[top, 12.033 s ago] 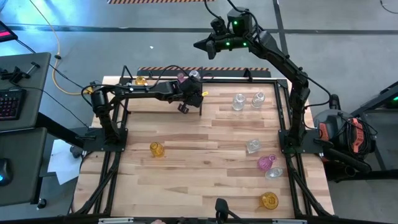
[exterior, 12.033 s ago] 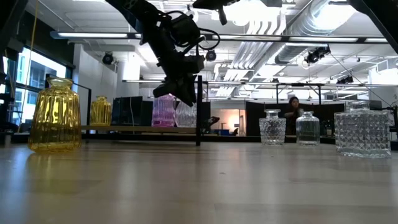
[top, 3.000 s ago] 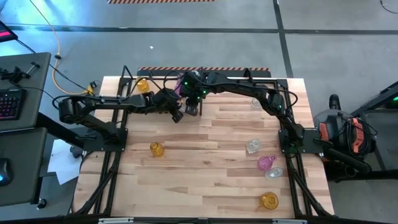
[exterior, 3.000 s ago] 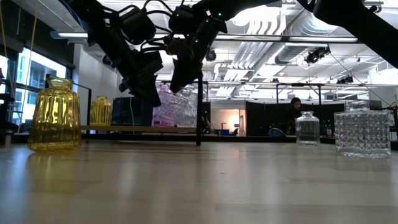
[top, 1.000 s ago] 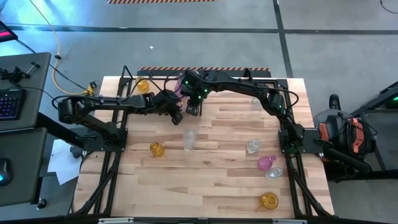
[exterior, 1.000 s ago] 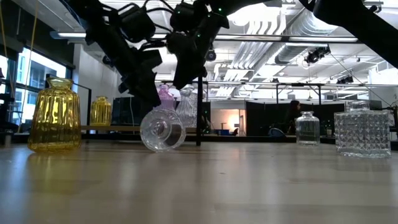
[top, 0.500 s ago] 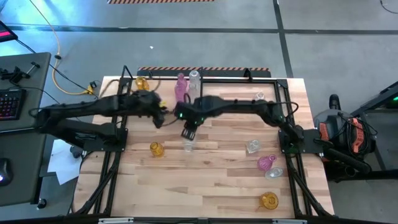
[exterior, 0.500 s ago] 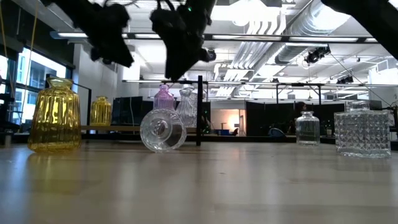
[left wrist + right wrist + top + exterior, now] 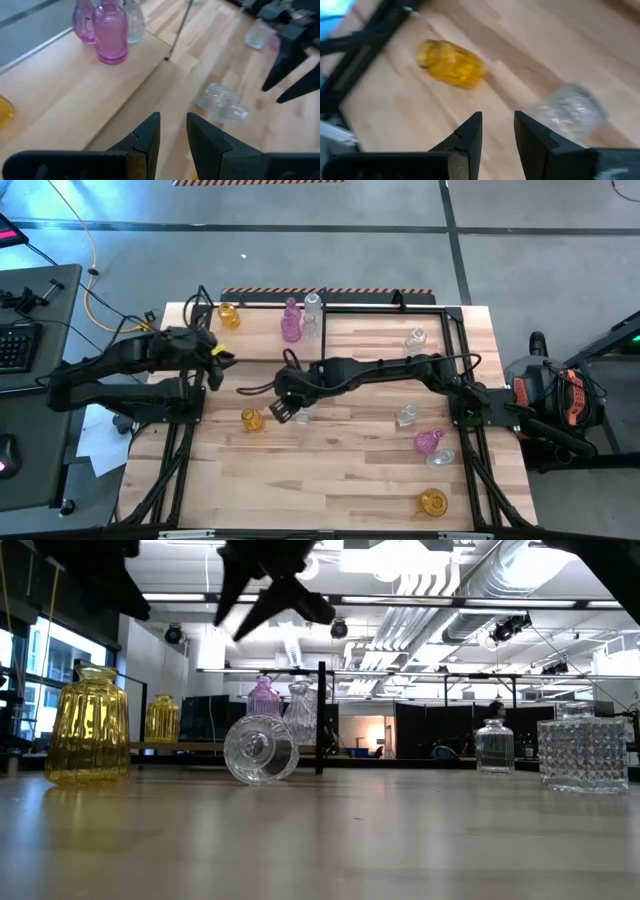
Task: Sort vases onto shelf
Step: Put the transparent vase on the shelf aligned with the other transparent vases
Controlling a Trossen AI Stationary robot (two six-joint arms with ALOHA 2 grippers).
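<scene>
R gripper point(image 9: 281, 410) fingers narrowly apart, holding nothing, above a tipped clear vase point(image 9: 303, 414).
L gripper point(image 9: 217, 360) fingers also narrow, empty, near worktop's point(image 9: 340, 480) left edge. Clear vase lies on its side mid-worktop, beside amber vase point(image 9: 251, 420). Pink vase point(image 9: 291, 323) & another clear vase point(image 9: 312, 308) stand on shelf point(image 9: 260, 330) by divider.

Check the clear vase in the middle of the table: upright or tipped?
Tipped. The clear vase lies on its side, round end facing the low camera.
</scene>
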